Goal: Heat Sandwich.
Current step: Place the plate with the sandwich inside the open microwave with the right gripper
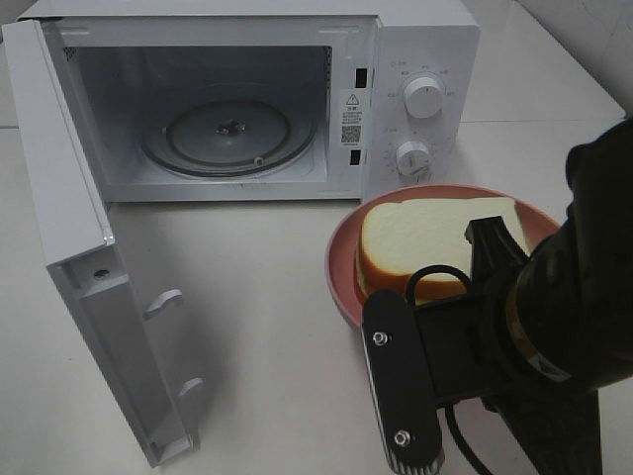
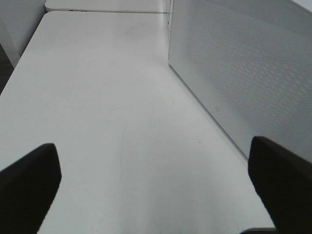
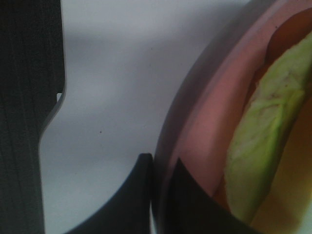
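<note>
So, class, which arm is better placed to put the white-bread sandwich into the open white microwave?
Right. The right gripper is shut on the round pink plate holding the sandwich, before the microwave; the left gripper hangs open over white table.

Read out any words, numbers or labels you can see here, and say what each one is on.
Sticker inside the microwave front: a warning triangle and a QR code; its print is too small to read.
Markings round the upper dial and lower dial: too small to read.
Plate, sandwich: no text.
</note>
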`<move>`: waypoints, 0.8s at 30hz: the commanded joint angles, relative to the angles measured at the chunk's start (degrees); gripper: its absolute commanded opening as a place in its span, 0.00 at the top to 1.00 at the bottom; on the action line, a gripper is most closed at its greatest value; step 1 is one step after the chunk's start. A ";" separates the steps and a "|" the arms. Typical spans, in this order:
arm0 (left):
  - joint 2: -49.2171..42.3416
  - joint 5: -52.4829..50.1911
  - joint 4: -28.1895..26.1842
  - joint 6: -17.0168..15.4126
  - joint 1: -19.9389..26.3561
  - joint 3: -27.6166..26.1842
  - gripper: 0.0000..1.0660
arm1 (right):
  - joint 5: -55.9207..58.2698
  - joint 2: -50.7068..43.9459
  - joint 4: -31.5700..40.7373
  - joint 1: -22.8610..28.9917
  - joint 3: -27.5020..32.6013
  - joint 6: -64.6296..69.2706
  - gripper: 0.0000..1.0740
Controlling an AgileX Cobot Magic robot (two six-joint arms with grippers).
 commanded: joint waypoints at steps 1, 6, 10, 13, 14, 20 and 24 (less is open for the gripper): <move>-1.15 -0.06 -0.06 0.00 -0.29 0.00 0.06 | -2.46 -0.29 -1.66 0.17 0.23 -5.27 0.98; -1.15 -0.06 -0.06 0.00 -0.29 0.00 0.06 | -4.64 -0.29 -1.78 0.17 0.23 -6.13 0.98; -1.15 -0.06 -0.06 0.00 -0.29 0.00 0.06 | -7.62 -0.29 -0.92 0.17 0.23 -5.56 0.98; -1.15 -0.06 -0.06 0.00 -0.29 0.00 0.06 | -9.11 -0.29 -0.80 -0.06 0.23 -8.65 0.98; -1.15 -0.06 -0.06 0.00 -0.29 0.00 0.06 | -9.40 -0.29 -0.74 -0.57 0.23 -10.54 0.99; -1.15 -0.06 -0.06 0.00 -0.29 0.00 0.06 | -13.64 -0.29 5.44 -7.05 0.23 -26.24 1.00; -1.15 -0.06 -0.06 0.00 -0.29 0.00 0.06 | -16.21 -0.29 7.85 -10.20 0.23 -34.61 1.00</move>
